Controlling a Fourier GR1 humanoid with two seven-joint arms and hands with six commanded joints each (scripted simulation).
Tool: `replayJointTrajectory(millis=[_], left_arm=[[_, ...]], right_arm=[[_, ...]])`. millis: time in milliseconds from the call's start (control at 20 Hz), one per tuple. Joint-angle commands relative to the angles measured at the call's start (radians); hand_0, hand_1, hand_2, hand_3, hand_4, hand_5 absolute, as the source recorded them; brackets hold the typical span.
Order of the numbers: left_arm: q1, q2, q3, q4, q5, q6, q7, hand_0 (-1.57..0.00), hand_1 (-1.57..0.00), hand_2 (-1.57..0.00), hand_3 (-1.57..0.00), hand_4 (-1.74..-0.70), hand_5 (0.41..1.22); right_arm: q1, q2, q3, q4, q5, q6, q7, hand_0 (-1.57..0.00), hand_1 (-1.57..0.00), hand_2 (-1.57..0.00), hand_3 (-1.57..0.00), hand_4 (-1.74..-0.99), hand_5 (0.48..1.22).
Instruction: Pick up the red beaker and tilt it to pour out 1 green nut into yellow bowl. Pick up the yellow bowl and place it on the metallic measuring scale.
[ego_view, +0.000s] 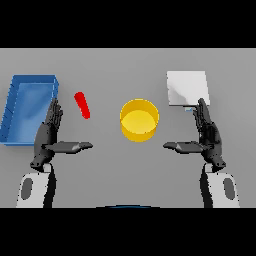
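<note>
Grey tabletop (105, 170). Yellow bowl (139, 120): centre, upright, free of both hands. Red beaker (82, 105): left of the bowl, lying tilted, near the blue tray (15, 107) at far left. Metallic scale (187, 88): right rear. Left hand (50, 135): fingers straight, thumb out, holding nothing, beside the tray. Right hand (206, 136): likewise flat and empty, just in front of the scale.

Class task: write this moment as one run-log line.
left robot hand: open, idle | right robot hand: open, idle | red beaker: untouched | yellow bowl: off metallic scale
</note>
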Motion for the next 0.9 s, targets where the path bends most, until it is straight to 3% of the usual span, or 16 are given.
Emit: replayJointTrajectory(millis=[0,250,300,400,550,600,700,850], left_arm=[[-0.001,0.0,0.001,0.001,0.001,0.001,0.0,0.0,0.0,0.0,0.0,-1.2,0.652],[-0.005,0.002,0.0,0.006,0.003,-0.004,-0.004,0.0,0.0,0.0,0.0,-1.2,0.652],[0.018,0.031,-0.032,-0.032,-0.049,-0.005,-0.004,0.0,0.0,0.0,0.0,-1.2,0.652],[0.063,0.054,-0.075,-0.097,-0.102,-0.008,0.002,0.0,0.0,0.0,0.0,-1.21,0.65],[0.065,0.067,-0.091,-0.127,-0.119,-0.014,0.057,0.0,0.0,0.0,0.0,-1.22,0.66],[0.075,0.072,-0.095,-0.126,-0.122,-0.021,0.037,0.0,0.0,0.0,0.0,-1.23,0.661],[0.055,0.067,-0.106,-0.125,-0.13,-0.021,0.068,0.0,0.0,0.0,0.0,-1.24,0.668],[0.012,0.061,-0.095,-0.039,-0.124,-0.033,0.067,0.0,0.0,0.0,0.0,-1.3,0.702]], right_arm=[[0.001,-0.001,-0.001,-0.001,-0.001,0.0,-0.001,0.0,0.0,0.0,0.0,-1.245,0.681],[0.023,-0.005,-0.001,-0.013,-0.01,0.01,-0.012,0.0,0.0,0.0,0.0,-1.245,0.681],[0.058,-0.048,0.037,-0.052,0.09,-0.009,-0.085,0.0,0.0,0.0,0.0,-1.245,0.681],[0.108,-0.08,0.087,-0.094,0.201,-0.031,-0.137,0.0,0.0,0.0,0.0,-1.239,0.679],[0.13,-0.076,0.12,-0.137,0.255,-0.049,-0.112,0.0,0.0,0.0,0.0,-1.235,0.678],[0.133,-0.085,0.12,-0.162,0.246,-0.037,-0.117,0.0,0.0,0.0,0.0,-1.241,0.68],[0.131,-0.086,0.119,-0.164,0.238,-0.029,-0.096,0.0,0.0,0.0,0.0,-1.25,0.681],[0.129,-0.088,0.109,-0.161,0.199,-0.004,-0.108,0.0,0.0,0.0,0.0,-1.275,0.68]])
